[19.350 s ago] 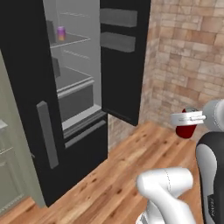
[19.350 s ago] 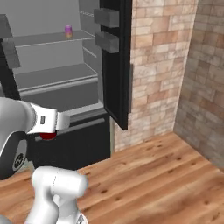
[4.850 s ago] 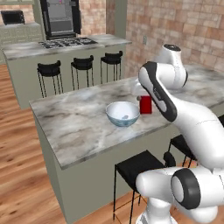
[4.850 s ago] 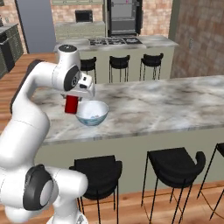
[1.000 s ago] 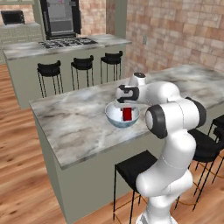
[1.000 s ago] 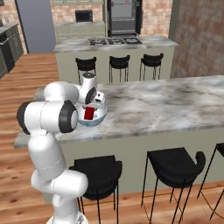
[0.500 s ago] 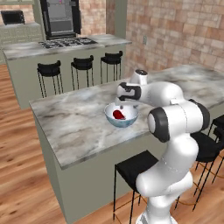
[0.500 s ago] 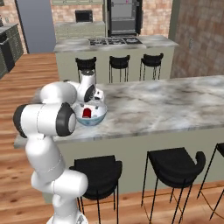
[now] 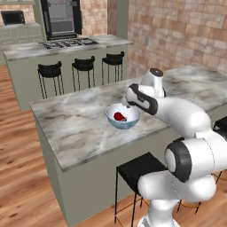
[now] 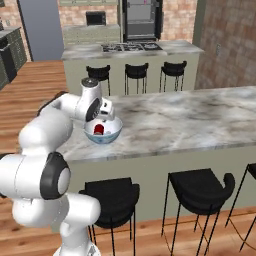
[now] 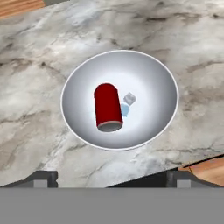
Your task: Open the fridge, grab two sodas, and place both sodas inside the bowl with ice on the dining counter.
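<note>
the red soda can (image 11: pixel 107 107) has left the gripper (image 11: pixel 107 178) and dropped into the bowl (image 11: pixel 155 74); earlier it stood upright between the fingers just over the bowl, and now it lies on its side inside, tilted against the bowl's inner wall, with its silver-grey end facing the camera in the hand view. the fingers have spread since then and now stand wide apart with nothing between them, their two dark tips at the bottom of the hand view, one to each side of the bowl and above it. two small pale ice cubes (image 11: pixel 127 103) lie just beside the can, touching or nearly touching it, on the bowl's whitish floor. the bowl sits on the dining counter (image 9: pixel 80 124), the grey-white veined marble slab, near its front edge and toward the end nearer the robot. from the left base view the can shows as a red patch inside the bowl (image 9: pixel 123 117), with the white arm bent over it from the right; from the right base view the bowl (image 10: pixel 103 132) sits just below the hand, the red can visible within. black stools (image 10: pixel 197 191) stand under the counter's front side. far behind, past a second counter with a stovetop (image 9: pixel 66 43), the black fridge (image 10: pixel 141 18) stands against the brick wall.
</note>
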